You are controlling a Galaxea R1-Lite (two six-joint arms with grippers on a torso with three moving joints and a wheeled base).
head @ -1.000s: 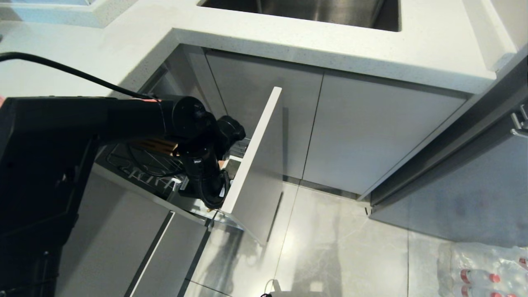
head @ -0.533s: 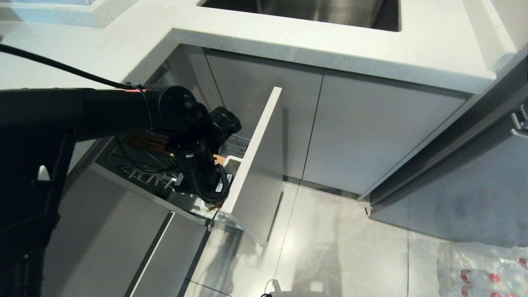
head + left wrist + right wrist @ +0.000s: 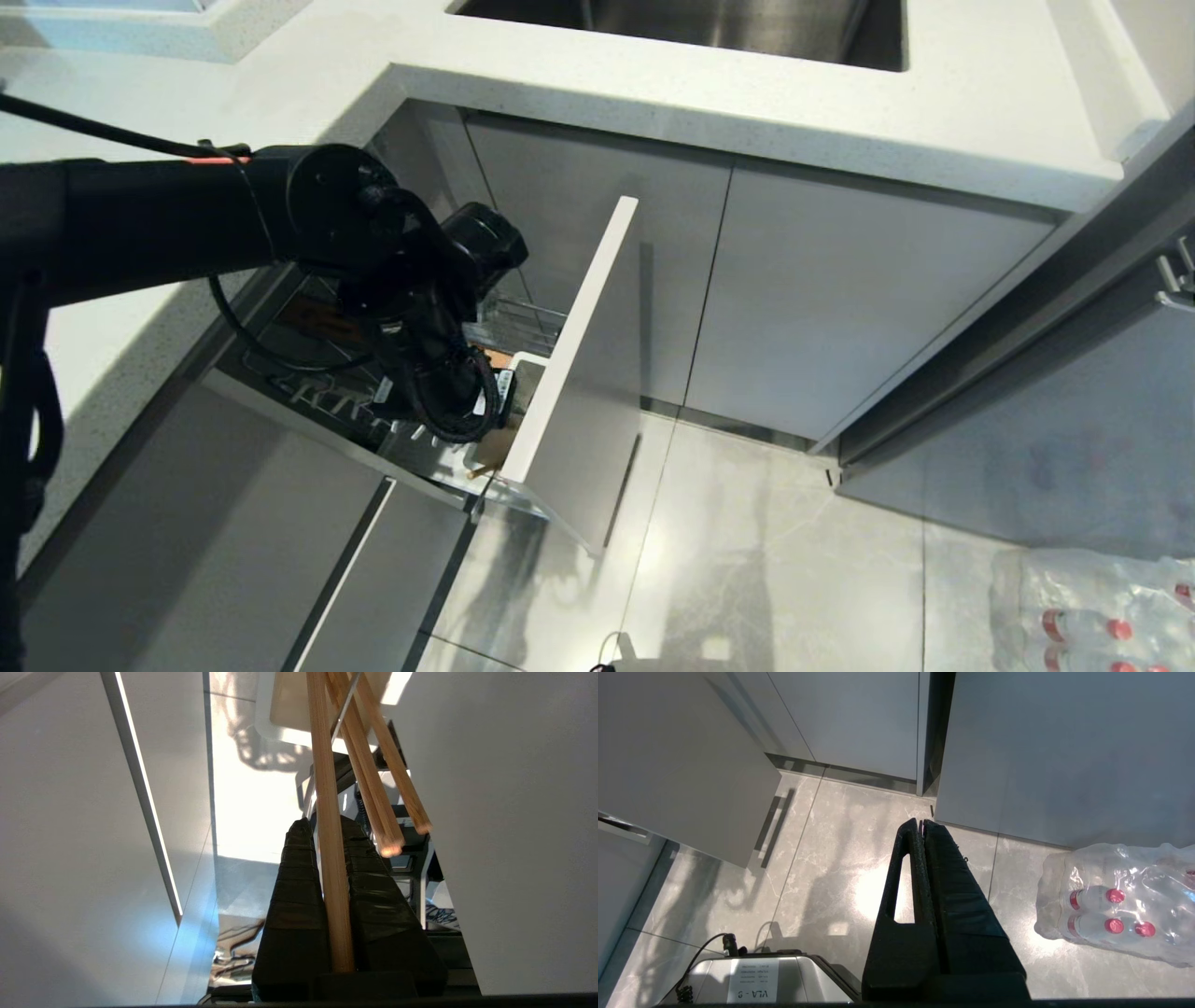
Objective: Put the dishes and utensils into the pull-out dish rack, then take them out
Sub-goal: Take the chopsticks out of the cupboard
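My left gripper [image 3: 327,830] is clenched on one chopstick [image 3: 329,812], w/ others [image 3: 373,788] beside, over the pulled-out rack's holder [image 3: 523,369], tight btwn cabinet edge & front panel [image 3: 583,373]. Right gripper [image 3: 920,826] is closed, empty, over open floor [image 3: 822,868].

I see smooth light wooden chopsticks [image 3: 329,812], a shiny metal wire basket [image 3: 523,322], glossy stone floor tiles [image 3: 822,868] and crinkly clear plastic wrap [image 3: 1125,896].
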